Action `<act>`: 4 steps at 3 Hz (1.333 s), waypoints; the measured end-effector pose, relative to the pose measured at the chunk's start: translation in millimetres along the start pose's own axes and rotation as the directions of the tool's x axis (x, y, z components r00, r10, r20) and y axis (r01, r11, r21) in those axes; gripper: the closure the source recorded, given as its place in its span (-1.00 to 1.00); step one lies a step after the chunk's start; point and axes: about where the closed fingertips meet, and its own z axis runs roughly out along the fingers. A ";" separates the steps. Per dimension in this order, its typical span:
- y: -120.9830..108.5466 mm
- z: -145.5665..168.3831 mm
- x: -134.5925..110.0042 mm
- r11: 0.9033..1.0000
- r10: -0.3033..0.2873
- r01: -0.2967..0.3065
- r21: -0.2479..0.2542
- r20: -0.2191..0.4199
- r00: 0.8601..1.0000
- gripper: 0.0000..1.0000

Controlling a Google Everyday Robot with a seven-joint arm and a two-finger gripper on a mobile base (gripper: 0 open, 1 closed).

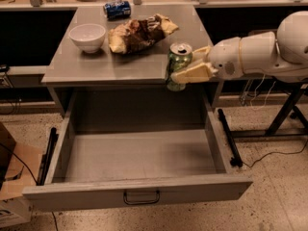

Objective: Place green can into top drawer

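The green can (178, 65) is upright, with its silver top and pull tab showing, held in the air in front of the countertop's front edge and above the back of the top drawer. My gripper (190, 66) comes in from the right on a white arm and is shut on the can, one cream finger (191, 74) across its front. The top drawer (137, 192) is pulled fully open below, wide and grey, with a dark loop handle (141, 197) at the centre of its front panel. Nothing lies inside it.
On the grey countertop (96, 64) stand a white bowl (87, 36), a crumpled chip bag (139, 32) and a blue can (117, 9) lying at the back. A cardboard box (8, 177) sits on the floor at left. A dark table leg (284, 112) stands at right.
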 end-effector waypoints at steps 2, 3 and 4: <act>89.2 -15.5 30.2 0.992 -0.042 0.033 -0.125 -0.064 0.997 1.00; 96.1 1.5 46.1 0.995 -0.008 -0.001 -0.102 -0.089 0.996 1.00; 108.8 23.1 81.8 0.996 0.026 -0.035 -0.083 -0.105 0.994 1.00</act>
